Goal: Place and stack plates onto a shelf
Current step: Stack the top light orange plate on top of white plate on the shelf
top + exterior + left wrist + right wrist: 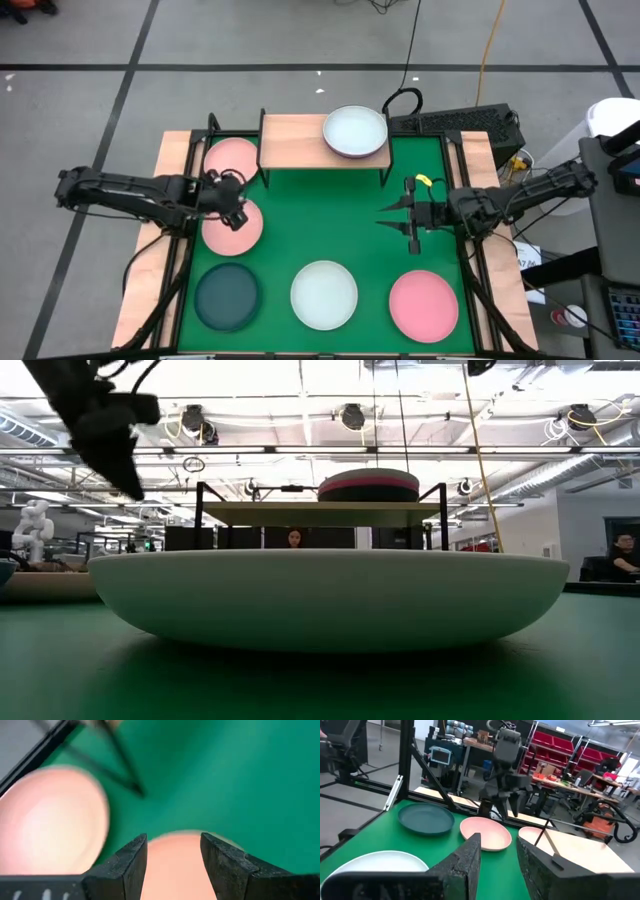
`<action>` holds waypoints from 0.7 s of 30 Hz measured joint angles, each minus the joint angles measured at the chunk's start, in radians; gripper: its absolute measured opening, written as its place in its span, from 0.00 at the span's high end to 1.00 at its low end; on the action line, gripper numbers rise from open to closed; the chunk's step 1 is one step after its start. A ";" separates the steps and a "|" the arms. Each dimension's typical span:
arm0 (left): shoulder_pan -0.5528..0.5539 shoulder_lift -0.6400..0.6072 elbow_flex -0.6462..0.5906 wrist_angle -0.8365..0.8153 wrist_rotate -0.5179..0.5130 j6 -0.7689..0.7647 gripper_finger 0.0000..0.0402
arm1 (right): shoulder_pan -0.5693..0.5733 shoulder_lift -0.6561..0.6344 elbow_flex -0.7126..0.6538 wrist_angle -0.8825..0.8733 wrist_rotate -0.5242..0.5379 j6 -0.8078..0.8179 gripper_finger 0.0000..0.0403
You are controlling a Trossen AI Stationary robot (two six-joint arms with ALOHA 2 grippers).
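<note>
The shelf (300,140) stands at the mat's far edge and carries a stack of plates (355,132) with a pale mint one on top; the low view shows the stack (368,485) with dark and magenta layers beneath. On the mat lie two light pink plates (232,158) (230,230), a dark teal plate (227,297), a pale mint plate (324,294) and a deeper pink plate (423,304). My left gripper (238,208) is open and hovers above the nearer light pink plate (175,870), fingers pointing down. My right gripper (395,215) is open, in the air at the mat's right, pointing left.
Black frame rails (185,250) run along both sides of the mat. A black box and cables lie behind the mat. The shelf's wire leg (120,765) stands close to the left gripper. Bare green mat (330,215) spreads between the two grippers.
</note>
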 joint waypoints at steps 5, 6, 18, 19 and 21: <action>0.021 0.106 -0.001 -0.145 -0.016 -0.063 0.52 | 0.001 0.006 0.000 0.003 0.001 -0.004 0.73; 0.026 0.129 -0.001 -0.155 -0.031 -0.062 0.52 | 0.001 0.006 0.000 0.001 0.001 -0.005 0.73; 0.245 0.400 -0.001 -0.119 -0.064 0.085 0.53 | 0.002 0.007 0.000 0.009 -0.002 0.002 0.73; 0.265 0.409 -0.001 -0.101 -0.052 0.098 0.53 | 0.002 0.007 0.000 0.009 -0.002 0.003 0.73; 0.297 0.419 -0.001 -0.064 -0.026 0.129 0.53 | 0.002 0.007 0.000 0.008 -0.002 0.003 0.73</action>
